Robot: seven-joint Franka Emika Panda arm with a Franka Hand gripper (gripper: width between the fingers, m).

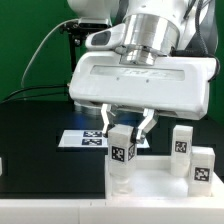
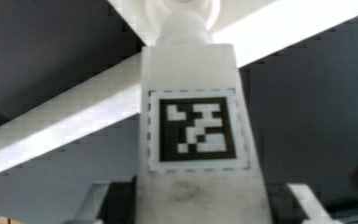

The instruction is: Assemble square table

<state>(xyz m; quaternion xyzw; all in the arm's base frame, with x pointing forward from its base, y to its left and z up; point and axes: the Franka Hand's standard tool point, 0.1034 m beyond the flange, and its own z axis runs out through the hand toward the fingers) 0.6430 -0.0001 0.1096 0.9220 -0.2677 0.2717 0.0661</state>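
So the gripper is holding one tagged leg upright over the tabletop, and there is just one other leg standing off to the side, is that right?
Not quite: the exterior view shows two other legs standing on that view's right, not one. The rest holds: the gripper is shut on a tagged leg, upright over the tabletop.

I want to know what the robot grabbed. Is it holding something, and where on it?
Yes. The gripper holds a white table leg by its upper end, fingers on either side, above the tag.
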